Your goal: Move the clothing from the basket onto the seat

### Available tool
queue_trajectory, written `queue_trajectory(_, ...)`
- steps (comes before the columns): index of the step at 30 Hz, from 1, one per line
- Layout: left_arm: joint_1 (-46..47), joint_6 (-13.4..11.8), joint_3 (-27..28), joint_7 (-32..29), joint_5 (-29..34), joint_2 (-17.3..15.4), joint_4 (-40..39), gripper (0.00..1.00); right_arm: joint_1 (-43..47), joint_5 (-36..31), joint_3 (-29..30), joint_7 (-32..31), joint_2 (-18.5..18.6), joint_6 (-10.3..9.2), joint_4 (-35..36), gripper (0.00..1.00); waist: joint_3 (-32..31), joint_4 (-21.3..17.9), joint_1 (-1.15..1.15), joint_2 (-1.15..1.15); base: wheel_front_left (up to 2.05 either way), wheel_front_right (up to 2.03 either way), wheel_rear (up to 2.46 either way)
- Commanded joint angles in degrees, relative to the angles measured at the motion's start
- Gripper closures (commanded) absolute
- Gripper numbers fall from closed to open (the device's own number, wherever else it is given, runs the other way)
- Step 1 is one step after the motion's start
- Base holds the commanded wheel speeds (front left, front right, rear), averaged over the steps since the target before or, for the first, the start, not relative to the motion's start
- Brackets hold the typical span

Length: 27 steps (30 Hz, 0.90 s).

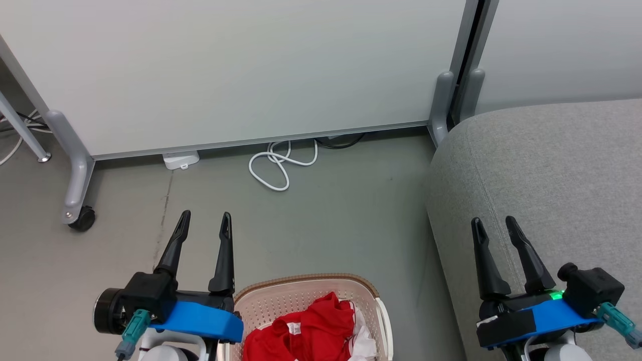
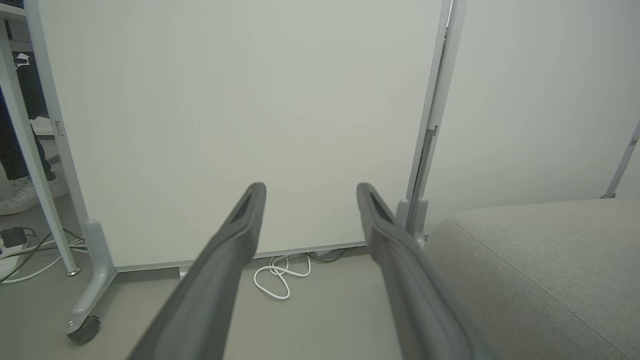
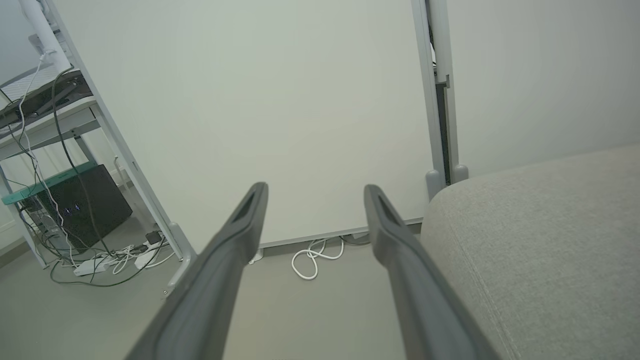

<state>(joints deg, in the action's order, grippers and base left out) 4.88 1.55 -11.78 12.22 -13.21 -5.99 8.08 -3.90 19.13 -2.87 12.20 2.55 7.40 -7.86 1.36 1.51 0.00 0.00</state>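
The basket (image 1: 281,302) is showing cream-white perforated walls under a brown woven-look rim. Inside the basket, the clothing (image 1: 311,331) is showing bright red with white trim. Right of the basket, the seat (image 1: 551,165) is showing plain grey fabric. Just left of the basket, the left gripper (image 1: 206,216) is showing black fingers on a blue mount. Far right of the basket, the right gripper (image 1: 494,220) is showing the same colours, with a green light glowing. Beyond the basket, a white cable (image 1: 281,165) is lying on the grey-green floor (image 1: 346,225).

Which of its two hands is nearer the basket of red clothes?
The left hand, right beside the basket; the right hand is farther off, by the grey seat.
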Motion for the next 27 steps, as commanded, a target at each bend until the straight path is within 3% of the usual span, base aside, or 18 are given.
queue_trajectory(1, 1.0, 0.1, -0.2, 0.6, 1.5, -0.1, -0.1, 0.0, -0.7, -1.5, -0.2, 0.6, 0.4, 0.12, 0.5, 0.0, 0.0, 0.0, 0.0, 0.0, 0.0, 0.0, 0.0)
queue_trajectory(27, 0.6, 2.9, 1.3, 3.1, 9.7, 1.4, 2.3, 0.0, -0.7, -11.1, 0.3, 3.1, 0.5, 0.1, -0.6, 0.0, 0.5, 0.6, 0.0, 0.0, 0.0, 0.0, 0.0)
